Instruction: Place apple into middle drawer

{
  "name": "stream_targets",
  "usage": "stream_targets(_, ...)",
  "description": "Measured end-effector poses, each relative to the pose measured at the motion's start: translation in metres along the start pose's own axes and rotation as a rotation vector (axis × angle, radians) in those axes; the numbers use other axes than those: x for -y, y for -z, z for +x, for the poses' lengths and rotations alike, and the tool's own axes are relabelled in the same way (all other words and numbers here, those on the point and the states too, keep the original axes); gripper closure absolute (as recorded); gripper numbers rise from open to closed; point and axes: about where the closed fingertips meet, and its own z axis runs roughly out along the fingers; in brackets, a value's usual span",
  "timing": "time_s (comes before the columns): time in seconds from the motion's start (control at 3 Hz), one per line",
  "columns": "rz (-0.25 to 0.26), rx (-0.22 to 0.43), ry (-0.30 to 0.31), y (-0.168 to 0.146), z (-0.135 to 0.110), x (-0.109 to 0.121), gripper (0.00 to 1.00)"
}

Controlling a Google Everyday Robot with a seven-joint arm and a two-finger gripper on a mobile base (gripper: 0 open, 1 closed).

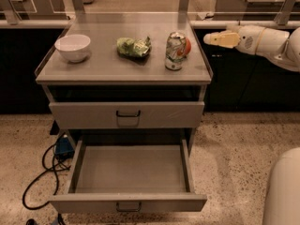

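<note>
- The gripper [210,38]: cream-coloured, upper right of the view, pointing horizontally leftward, hanging free in the air.
- The arm [281,46]: white, entering from the right edge; its wrist [253,38] level behind the gripper.
- A rounded white body part [285,189]: lower right corner.

We see the red-orange apple [187,46] resting on the bench [93,65] near its right edge. The grey middle drawer [131,171] is pulled open, its floor bare. The gripper [209,38] hovers just right of the apple.

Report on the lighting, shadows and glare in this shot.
Camera view: dim, warm light; pale glare across the cabinet top beyond the bowl; deep shadow under the top; the open middle drawer floor evenly lit; the claw, right of the apple and can, catches bright light.
</note>
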Motion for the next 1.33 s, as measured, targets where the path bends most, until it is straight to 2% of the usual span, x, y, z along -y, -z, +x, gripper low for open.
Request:
stream_targets(0.33, 0.004, 0.011, 0.006, 0.000, -0.006, 0.001, 0.00)
stream_targets(0.67, 0.020, -0.040, 0.040, -0.009, 0.003, 0.006, 0.00)
stream_targets(1.33, 0.058, -0.170, 0.148, -0.075, 0.036, 0.019, 0.00)
